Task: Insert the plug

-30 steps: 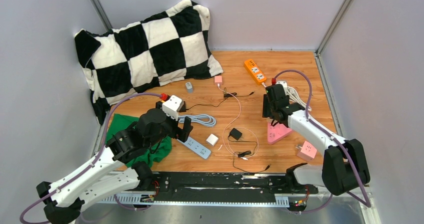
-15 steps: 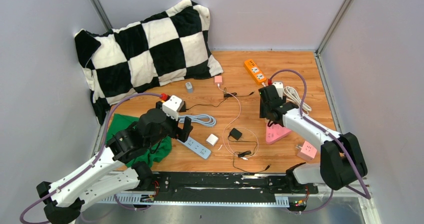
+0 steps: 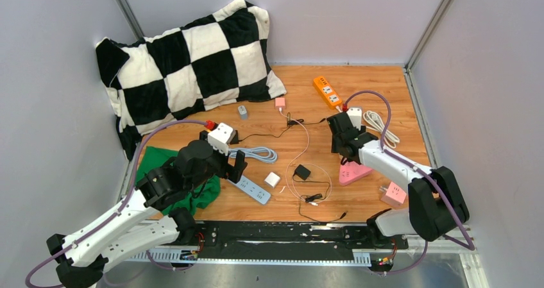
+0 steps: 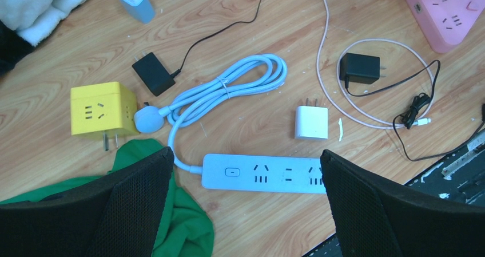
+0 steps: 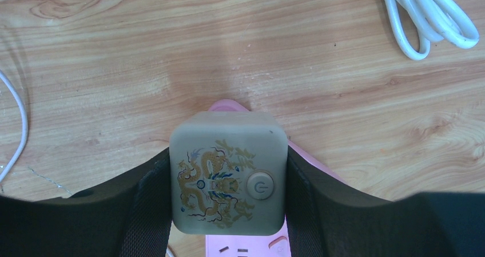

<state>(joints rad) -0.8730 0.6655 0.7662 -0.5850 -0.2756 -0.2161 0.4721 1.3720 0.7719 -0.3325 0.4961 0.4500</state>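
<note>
My right gripper is shut on the plug, a beige cube with a dragon print and a round power button. It hangs just above the tip of the pink triangular power strip; in the top view that strip lies under the right gripper. The cube's prongs are hidden. My left gripper stands wide open over a pale blue power strip, touching nothing.
A yellow cube socket, a coiled pale blue cable, a white charger, a black adapter and a green cloth lie around the left gripper. An orange strip, white cable, pink cube and checkered pillow lie further off.
My right gripper has shifted a little left and down with the cube in it. The left arm has not moved.
</note>
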